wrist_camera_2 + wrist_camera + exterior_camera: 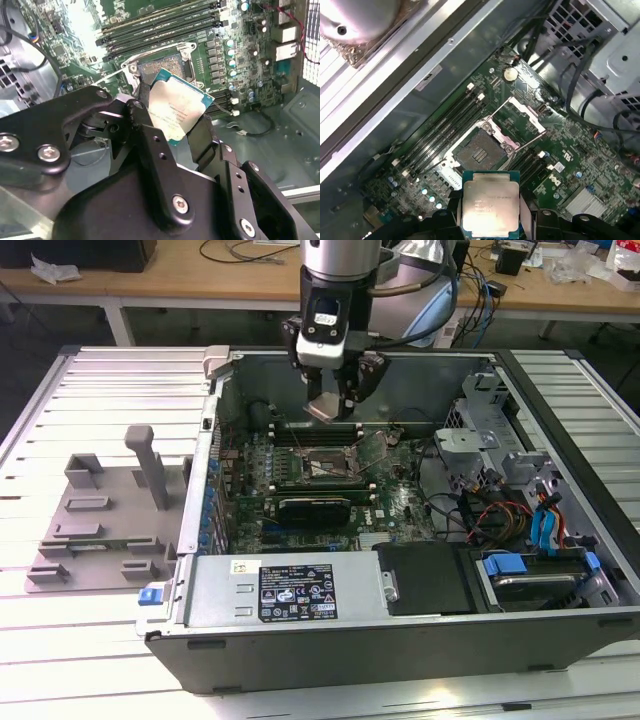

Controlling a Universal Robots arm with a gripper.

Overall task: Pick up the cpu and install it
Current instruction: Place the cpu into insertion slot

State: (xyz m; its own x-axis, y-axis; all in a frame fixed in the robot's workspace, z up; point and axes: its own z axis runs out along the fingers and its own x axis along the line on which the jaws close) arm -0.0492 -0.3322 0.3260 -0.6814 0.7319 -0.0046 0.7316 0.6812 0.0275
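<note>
The tool (336,404) grips the cpu (490,207) by its edges, in the air above the motherboard (400,502) near its open socket (481,150) (the chip looks tilted in the second wrist view), so lowering it skewed or off-centre could bend the socket's contacts.

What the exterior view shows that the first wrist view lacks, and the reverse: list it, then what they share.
Exterior view: the grey fixture plate on the table at the exterior view's left, and the labelled power supply. First wrist view: the round coin battery on the motherboard. Both: the hand gripping the cpu over the motherboard, near the open socket.
</note>
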